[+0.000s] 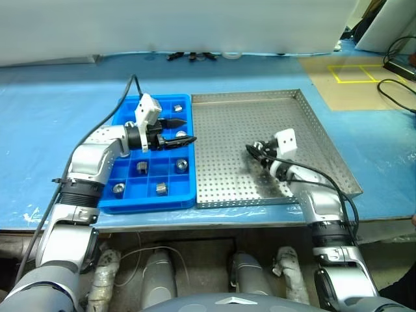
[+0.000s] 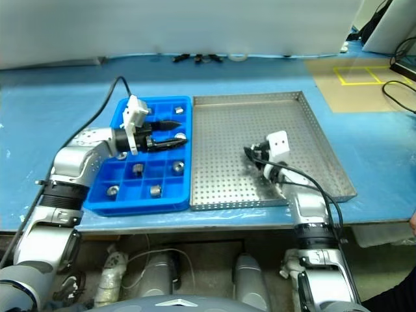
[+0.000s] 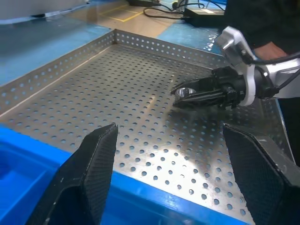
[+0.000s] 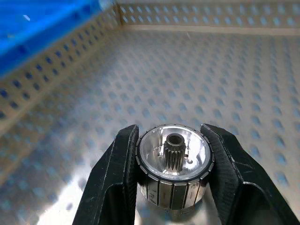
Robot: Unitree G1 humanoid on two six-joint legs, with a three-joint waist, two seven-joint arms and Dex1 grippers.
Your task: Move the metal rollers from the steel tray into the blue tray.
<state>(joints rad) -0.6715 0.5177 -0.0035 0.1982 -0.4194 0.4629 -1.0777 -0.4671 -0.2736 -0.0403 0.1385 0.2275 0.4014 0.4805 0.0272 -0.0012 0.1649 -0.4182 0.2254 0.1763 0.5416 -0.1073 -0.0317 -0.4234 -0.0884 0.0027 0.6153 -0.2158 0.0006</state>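
Blue-covered bench [image 1: 58, 117] carries the steel tray [image 1: 305, 123] and, touching its left rim, the blue tray [image 1: 123, 198]. Right gripper [image 4: 173, 164] fingers are clamped on one metal roller [image 4: 174, 154], bore axis pointing up between them. The blue tray lies to their left, so the carry goes leftward. Left gripper [image 1: 184, 131] fingers stand apart, empty, over the blue tray.

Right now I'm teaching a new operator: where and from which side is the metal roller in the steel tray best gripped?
Grip the metal roller across its ribbed round wall, as the right hand does, coming in low over the steel tray. A toothed hub sticks out of its face, so the sides give two opposed surfaces.
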